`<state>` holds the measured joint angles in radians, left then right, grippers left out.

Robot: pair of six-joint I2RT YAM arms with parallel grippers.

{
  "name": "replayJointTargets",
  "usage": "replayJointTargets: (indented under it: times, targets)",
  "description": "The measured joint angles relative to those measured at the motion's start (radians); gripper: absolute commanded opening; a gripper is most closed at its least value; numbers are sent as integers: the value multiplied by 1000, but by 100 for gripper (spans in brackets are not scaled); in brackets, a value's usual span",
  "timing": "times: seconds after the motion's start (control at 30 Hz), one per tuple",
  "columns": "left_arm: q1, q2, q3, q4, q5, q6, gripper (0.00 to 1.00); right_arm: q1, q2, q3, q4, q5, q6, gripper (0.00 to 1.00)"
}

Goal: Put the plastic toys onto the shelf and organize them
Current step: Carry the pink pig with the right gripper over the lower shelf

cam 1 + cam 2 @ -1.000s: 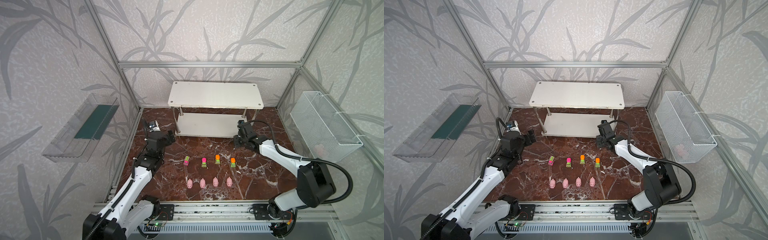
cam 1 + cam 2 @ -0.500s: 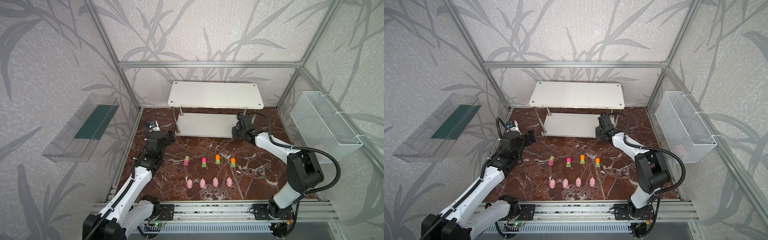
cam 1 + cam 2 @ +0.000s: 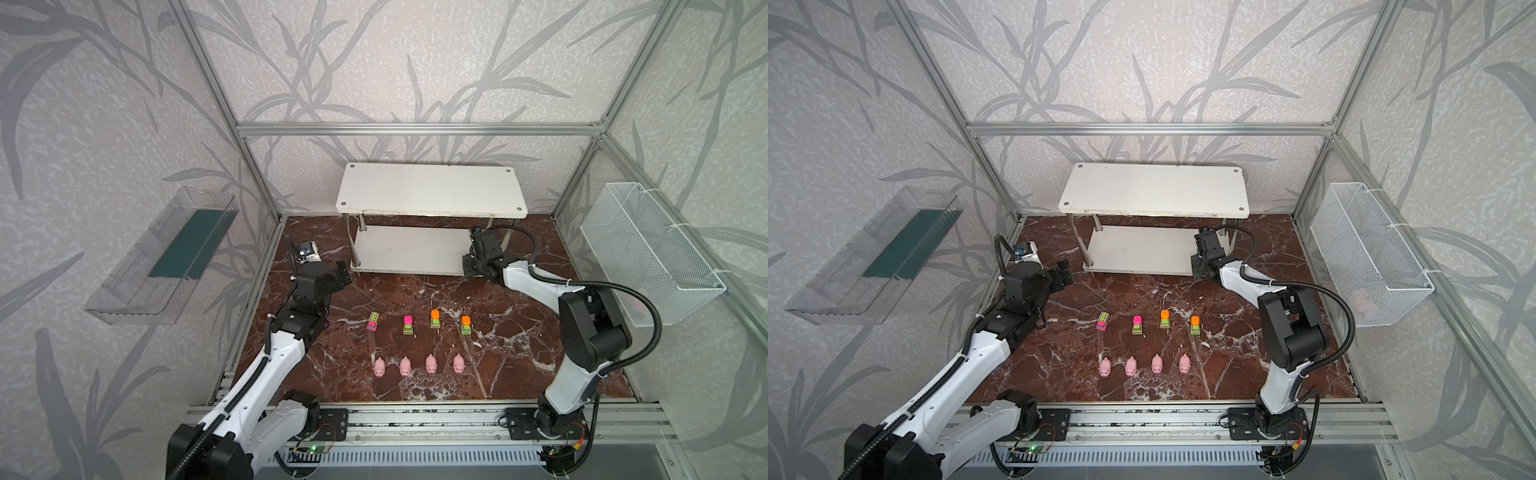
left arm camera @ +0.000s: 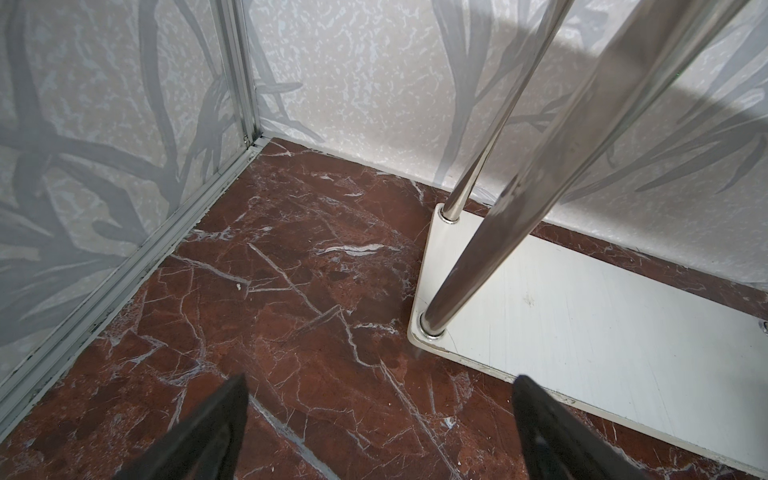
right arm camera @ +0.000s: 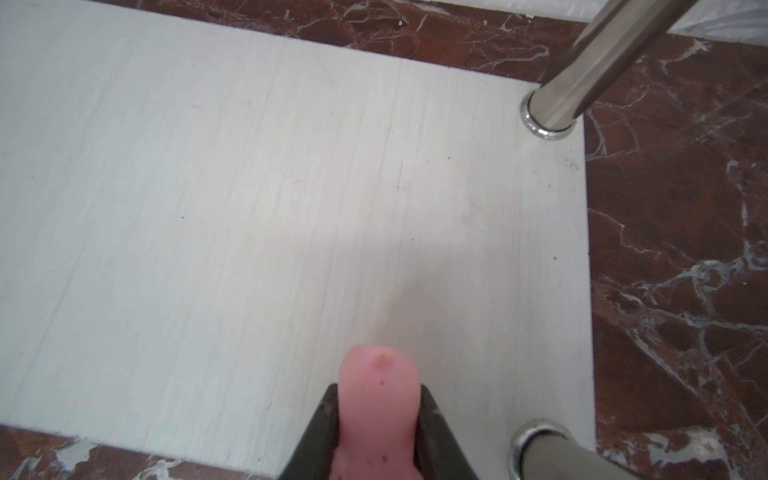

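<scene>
My right hand is clamped on a pink pig, and one end of the pig pokes out past the fingertips. It sits over the lower board of the shelf, at that board's 4 o'clock corner, beside the nearer of the two chrome posts on that side. I cannot tell whether the pig touches the board.

In both top views the shelf stands at 12 o'clock on the marble worktop, and its top board is bare.

My left hand has its fingers wide apart with nothing between them. It hangs above the worktop just off the shelf's 8 o'clock corner.

Near the centre of the worktop, four toy cars stand in a row running from 9 to 3 o'clock. The one at the 9 o'clock end is turned askew. Just beyond them toward 6 o'clock, four more pigs lie in a matching row, well apart from both hands.

A wire basket hangs on the wall at 3 o'clock, and a clear tray at 9 o'clock.
</scene>
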<state>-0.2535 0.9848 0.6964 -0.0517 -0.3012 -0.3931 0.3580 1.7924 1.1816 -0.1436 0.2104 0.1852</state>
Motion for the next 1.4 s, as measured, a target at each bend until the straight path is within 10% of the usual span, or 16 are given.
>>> replayJointTargets:
  times: [1.4]
  targets:
    - [0, 12, 0, 0, -4, 0, 97, -49, 129, 150, -66, -10, 52, 47]
